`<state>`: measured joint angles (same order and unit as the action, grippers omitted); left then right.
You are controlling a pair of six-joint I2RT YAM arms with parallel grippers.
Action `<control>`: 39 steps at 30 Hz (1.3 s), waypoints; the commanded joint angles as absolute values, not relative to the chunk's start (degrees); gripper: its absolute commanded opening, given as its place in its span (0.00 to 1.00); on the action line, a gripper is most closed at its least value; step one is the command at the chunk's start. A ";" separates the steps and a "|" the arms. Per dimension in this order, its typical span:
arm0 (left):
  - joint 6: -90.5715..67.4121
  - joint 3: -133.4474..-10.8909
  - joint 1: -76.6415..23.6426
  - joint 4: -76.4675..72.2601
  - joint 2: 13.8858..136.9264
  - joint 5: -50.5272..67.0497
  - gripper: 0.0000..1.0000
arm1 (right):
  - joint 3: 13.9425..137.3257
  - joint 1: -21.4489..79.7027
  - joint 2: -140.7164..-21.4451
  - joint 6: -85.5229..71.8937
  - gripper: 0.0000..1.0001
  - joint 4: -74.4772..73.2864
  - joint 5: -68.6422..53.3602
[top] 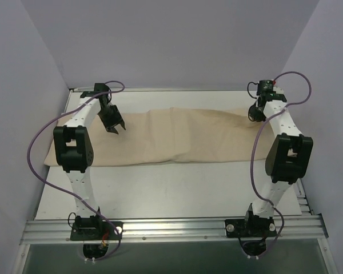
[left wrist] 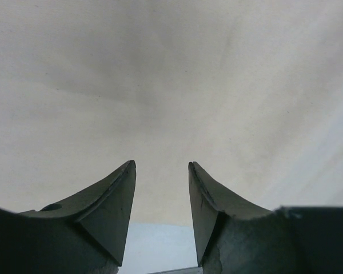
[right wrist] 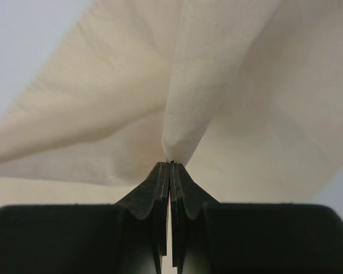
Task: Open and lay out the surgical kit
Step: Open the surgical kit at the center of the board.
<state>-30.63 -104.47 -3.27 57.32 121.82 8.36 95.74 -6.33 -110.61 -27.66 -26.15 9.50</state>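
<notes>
The cloth wrap (top: 177,137) lies folded, its long axis running from left edge to right edge across the bench's far half, with the right gripper (right wrist: 170,165) clamped on its end by the far right corner and the left gripper (left wrist: 161,166) parted and empty over its left end.

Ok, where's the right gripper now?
Top view: the right gripper sits at the far right end of the beige cloth, shut on a pinched fold of it.
</notes>
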 commanded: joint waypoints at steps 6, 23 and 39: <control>-34.98 -103.62 -2.90 56.86 118.04 15.82 0.52 | 67.17 -9.75 -90.72 -29.45 0.00 -35.51 7.65; -39.37 -108.36 -3.25 54.94 121.20 16.27 0.63 | 67.58 -13.71 -99.93 -25.32 0.00 -31.29 -3.08; -51.32 -146.95 -4.22 62.22 147.64 16.61 0.71 | 65.04 -15.64 -95.02 -24.43 0.00 -30.94 -2.81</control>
